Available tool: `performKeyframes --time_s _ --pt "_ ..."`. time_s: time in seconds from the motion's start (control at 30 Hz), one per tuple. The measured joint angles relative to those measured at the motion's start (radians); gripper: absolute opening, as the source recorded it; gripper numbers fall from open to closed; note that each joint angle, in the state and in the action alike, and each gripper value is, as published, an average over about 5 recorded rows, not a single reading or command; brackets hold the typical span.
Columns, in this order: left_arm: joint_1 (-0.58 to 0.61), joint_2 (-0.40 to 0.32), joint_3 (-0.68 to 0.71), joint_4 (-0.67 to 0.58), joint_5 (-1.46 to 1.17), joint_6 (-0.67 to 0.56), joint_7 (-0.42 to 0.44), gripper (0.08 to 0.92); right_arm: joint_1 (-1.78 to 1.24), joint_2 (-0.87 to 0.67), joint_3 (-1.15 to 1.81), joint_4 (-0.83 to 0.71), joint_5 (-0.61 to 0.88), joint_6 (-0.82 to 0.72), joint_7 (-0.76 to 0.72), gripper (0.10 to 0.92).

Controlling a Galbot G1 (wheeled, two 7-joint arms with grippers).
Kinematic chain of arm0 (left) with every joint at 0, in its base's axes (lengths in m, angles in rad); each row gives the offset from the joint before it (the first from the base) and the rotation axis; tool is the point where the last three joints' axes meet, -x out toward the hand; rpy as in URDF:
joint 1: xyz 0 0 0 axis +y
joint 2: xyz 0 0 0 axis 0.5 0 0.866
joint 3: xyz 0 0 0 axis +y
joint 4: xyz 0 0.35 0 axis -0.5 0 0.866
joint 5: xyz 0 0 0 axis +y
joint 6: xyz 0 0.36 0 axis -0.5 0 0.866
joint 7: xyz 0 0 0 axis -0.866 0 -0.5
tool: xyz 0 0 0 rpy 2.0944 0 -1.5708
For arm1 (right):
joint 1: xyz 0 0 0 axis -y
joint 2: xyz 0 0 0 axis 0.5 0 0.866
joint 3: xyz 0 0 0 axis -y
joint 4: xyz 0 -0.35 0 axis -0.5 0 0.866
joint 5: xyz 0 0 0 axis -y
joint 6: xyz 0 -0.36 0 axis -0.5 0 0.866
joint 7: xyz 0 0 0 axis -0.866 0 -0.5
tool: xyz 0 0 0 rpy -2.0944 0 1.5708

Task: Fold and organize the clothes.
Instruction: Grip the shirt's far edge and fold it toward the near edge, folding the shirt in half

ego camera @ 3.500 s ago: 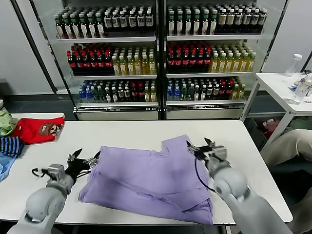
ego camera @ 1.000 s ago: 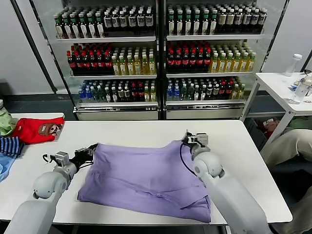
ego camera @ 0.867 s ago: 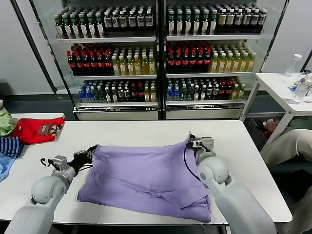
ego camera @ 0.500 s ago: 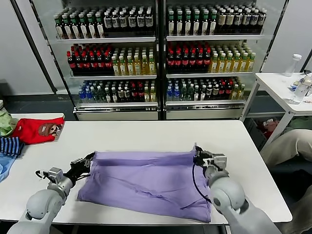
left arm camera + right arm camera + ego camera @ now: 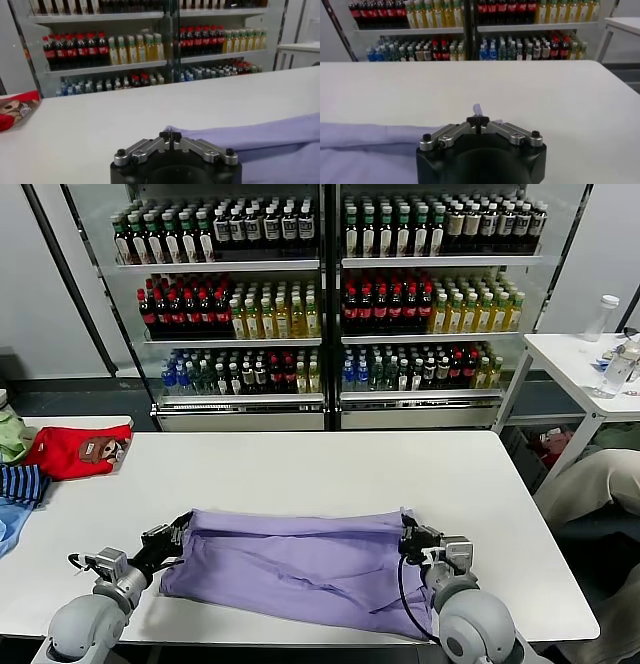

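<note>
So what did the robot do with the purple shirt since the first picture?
Both grippers pulled the far edge of the purple shirt toward the robot, folding it over into a shorter, flatter band. The left gripper and the right gripper are shut on its two far corners. The red garment and the striped one stayed put on the table.

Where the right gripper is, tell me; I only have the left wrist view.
Observer: The right gripper grips the far right corner of the T-shirt, jaws shut.
Operator: Give me the shirt's overall lie.
Observer: It lies as a wide band on the table, stretched between the right gripper and the left gripper.
Operator: Report what's left of my view.
Observer: A red garment, apart from the T-shirt.
</note>
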Motion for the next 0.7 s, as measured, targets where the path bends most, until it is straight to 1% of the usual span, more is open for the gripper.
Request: performKeyframes --time_s 0.2,0.27,0.33,0.43,0.6,0.7 --pt "0.006 0.009 -0.006 -0.004 0.015 0.007 0.002 0.085 -0.05 -0.007 0.004 0.039 -0.005 -0.003 0.017 0.116" --pt "0.01 0.012 -0.01 -0.01 0.026 0.019 0.005 0.085 -0.066 -0.011 0.007 0.045 -0.007 -0.004 0.02 0.131" --pt "0.013 0.013 -0.013 -0.014 0.042 0.036 0.009 0.091 -0.08 -0.014 0.012 0.051 -0.01 -0.004 0.02 0.164" --pt "0.017 0.014 -0.016 -0.02 0.066 0.064 0.011 0.145 -0.101 -0.02 0.021 0.064 -0.015 -0.004 0.016 0.241" --pt "0.033 0.011 -0.03 -0.044 0.09 0.097 0.005 0.289 -0.129 -0.031 0.041 0.089 -0.022 -0.005 0.009 0.405" --pt "0.047 0.006 -0.036 -0.068 0.091 0.113 -0.012 0.376 -0.143 -0.034 0.052 0.105 -0.027 -0.005 0.006 0.5"
